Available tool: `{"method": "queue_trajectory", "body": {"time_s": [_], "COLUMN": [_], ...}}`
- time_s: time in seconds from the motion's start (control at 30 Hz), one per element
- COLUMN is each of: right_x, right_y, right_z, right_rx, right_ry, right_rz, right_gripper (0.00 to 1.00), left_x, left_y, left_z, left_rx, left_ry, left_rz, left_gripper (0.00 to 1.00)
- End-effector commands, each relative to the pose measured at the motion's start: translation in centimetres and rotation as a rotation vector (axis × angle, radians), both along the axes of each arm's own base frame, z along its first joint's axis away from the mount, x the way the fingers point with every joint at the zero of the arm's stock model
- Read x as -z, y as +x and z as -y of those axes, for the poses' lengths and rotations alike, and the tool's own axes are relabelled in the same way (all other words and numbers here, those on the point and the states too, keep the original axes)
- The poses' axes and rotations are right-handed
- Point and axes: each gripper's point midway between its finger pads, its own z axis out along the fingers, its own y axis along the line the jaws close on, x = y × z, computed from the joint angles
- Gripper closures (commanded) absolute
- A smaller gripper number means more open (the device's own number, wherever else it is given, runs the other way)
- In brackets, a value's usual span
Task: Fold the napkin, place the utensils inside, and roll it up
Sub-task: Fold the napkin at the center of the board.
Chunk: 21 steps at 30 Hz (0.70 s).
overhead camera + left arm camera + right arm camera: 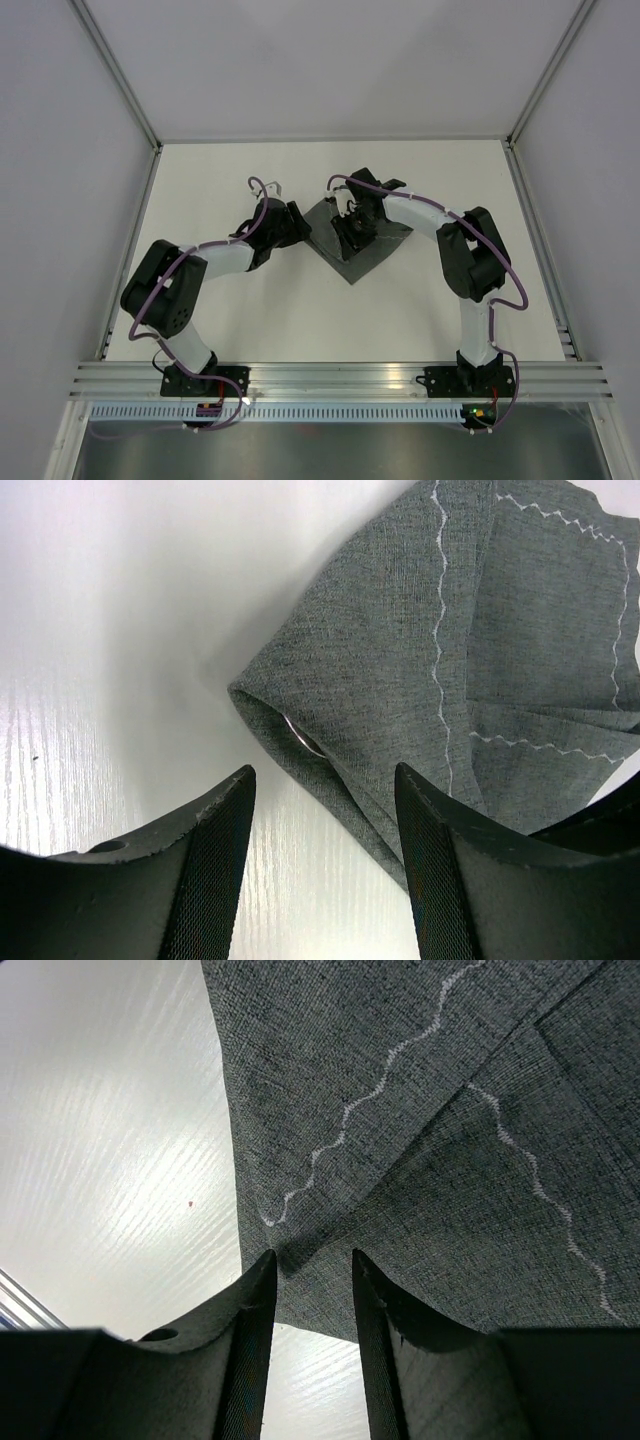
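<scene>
Right hand (313, 1258) gapes low over napkin (420, 1110)

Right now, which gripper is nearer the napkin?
Right, narrowly. The right gripper hangs over the napkin, close against the cloth. The left gripper sits at its left edge, the fold just ahead of its open jaws.

I see napkin (520, 660) dark grey, white zigzag stitching | bench (100, 630) white, faint streaks | left tool (322, 775) and right tool (314, 1257) matt black
</scene>
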Motion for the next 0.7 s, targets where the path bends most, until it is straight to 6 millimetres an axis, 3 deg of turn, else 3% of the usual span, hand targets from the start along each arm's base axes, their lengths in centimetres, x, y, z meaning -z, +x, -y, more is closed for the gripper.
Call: {"method": "queue_trajectory", "body": {"time_s": [0.0,0.17,0.5,0.67], "right_x": [-1.1,-2.4,-2.1,-0.8], "right_y": [0.3,0.4,0.2,-0.1], "right_z": [-1.1,-1.5,-1.8,-1.7], "right_rx": [-0.001,0.0,0.001,0.001], "right_ry": [0.05,0.081,0.094,0.078], "right_rz": [0.007,0.019,-0.004,-0.036], "right_gripper": [0.58,0.52,0.51,0.52], "left_x": [-1.2,-1.2,-1.2,-0.9], "left_y": [1.6,1.8,1.9,2.0], "left_z": [0.4,0.5,0.6,0.6], "left_rx": [-0.034,-0.033,-0.031,-0.034], "left_ry": [-0.032,-0.033,-0.031,-0.028], "left_rz": [0.022,0.021,0.017,0.008], "left_gripper": [0.37,0.37,0.38,0.38]}}
